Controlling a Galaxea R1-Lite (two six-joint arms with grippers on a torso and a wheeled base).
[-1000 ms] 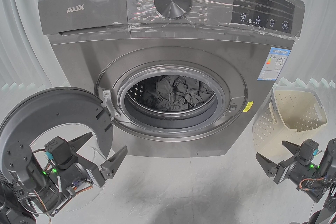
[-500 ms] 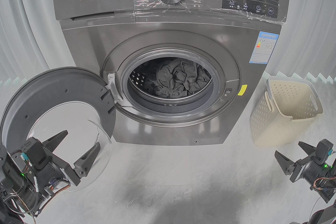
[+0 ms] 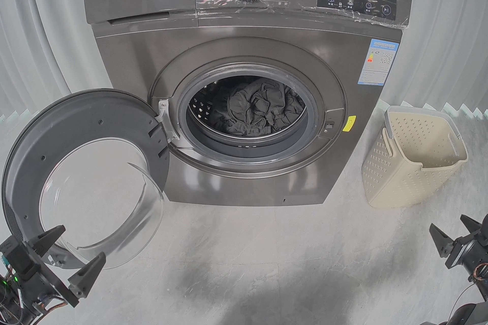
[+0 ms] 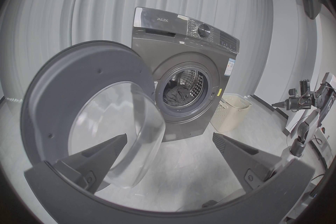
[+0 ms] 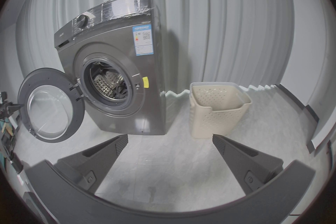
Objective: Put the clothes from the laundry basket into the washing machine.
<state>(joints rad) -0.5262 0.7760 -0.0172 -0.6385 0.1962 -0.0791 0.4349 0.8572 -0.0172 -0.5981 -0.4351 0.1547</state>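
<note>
The grey washing machine [image 3: 244,26] stands ahead with its round door [image 3: 81,168] swung wide to the left. Dark clothes [image 3: 254,107] lie bunched inside the drum [image 4: 180,90]. A cream laundry basket [image 3: 414,158] sits on the floor to the machine's right, and its inside looks bare in the right wrist view [image 5: 217,109]. My left gripper [image 3: 73,257] hangs open low at the left, in front of the door's lower edge. My right gripper [image 3: 455,234] is open low at the right, in front of the basket. Neither holds anything.
Pale curtains [image 3: 30,36] line the wall behind the machine. Grey floor [image 3: 264,260] stretches between me and the machine. The open door [image 4: 87,102] juts out to the left with its glass bowl bulging toward the left gripper.
The whole head view has drawn back from the machine, so the camera moved. Both grippers sit lower and nearer the frame's corners than a second ago, still open.
</note>
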